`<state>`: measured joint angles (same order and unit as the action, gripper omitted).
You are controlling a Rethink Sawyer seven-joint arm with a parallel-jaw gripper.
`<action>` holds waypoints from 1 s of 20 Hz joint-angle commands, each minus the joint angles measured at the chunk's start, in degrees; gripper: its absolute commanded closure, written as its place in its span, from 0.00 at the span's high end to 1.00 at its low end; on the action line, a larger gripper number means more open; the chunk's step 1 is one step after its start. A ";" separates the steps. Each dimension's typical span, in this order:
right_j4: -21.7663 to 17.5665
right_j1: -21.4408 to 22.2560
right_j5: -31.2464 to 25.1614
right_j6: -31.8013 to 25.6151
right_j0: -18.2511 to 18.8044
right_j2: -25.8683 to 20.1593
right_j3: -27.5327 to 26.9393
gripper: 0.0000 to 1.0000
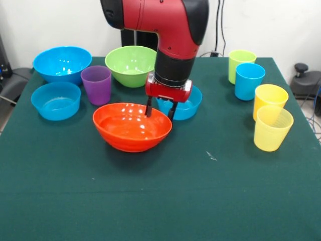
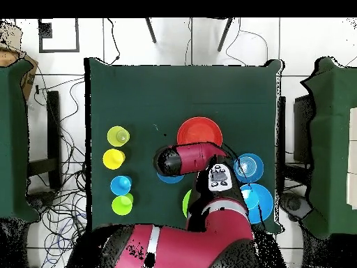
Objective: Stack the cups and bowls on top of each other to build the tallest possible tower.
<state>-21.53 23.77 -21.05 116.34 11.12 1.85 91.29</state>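
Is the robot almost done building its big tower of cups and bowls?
Not yet, nothing is stacked so far. Every cup and bowl sits by itself on the table. Right now the gripper is at the far rim of the orange bowl, one finger inside and one outside, but it is open and not grabbing it yet. The purple cup, the other cups and the other bowls all wait to be piled up.

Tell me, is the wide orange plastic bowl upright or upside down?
Upright. The wide orange plastic bowl rests on the table with its opening upward; its glossy inside shows.
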 commanded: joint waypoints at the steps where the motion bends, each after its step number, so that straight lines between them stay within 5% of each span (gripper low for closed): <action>1: -4.05 -3.79 -4.54 -5.69 -0.52 -5.73 -2.94 1.00; 10: -4.47 -3.46 -5.50 -7.59 0.15 -6.47 -2.60 1.00; 11: -4.58 -3.40 -5.48 -7.82 0.22 -6.60 -2.47 0.00; 20: -5.87 -3.06 -5.88 -8.79 0.72 -7.53 -2.07 0.00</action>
<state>-22.74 23.44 -22.64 116.34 11.21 1.63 90.46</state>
